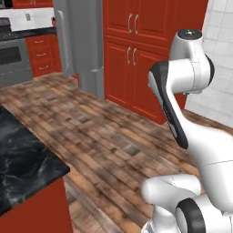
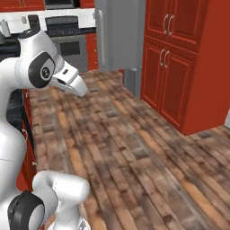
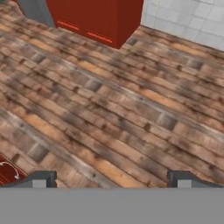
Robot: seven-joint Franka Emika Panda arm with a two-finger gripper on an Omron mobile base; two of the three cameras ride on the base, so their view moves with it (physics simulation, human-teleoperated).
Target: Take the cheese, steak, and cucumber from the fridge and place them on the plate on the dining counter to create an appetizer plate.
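The grey fridge (image 1: 84, 41) stands across the wooden floor, between the stove and the tall red cabinets; it also shows at the top of the right base view (image 2: 120, 33), and its inside is hidden. A corner of the dining counter (image 1: 22, 159), with its black marbled top and red front, lies at the lower left. My gripper (image 3: 111, 180) is open above bare floor planks, with nothing between its fingertips (image 3: 40, 179). The cheese, steak, cucumber and plate are out of view.
Tall red cabinets (image 1: 136, 59) stand right of the fridge, with a white tiled wall (image 1: 218, 54) beyond them. A stove (image 1: 13, 59) and red drawers (image 1: 43, 54) sit at the back left. Wooden floor (image 2: 134, 148) stretches from the base to the fridge.
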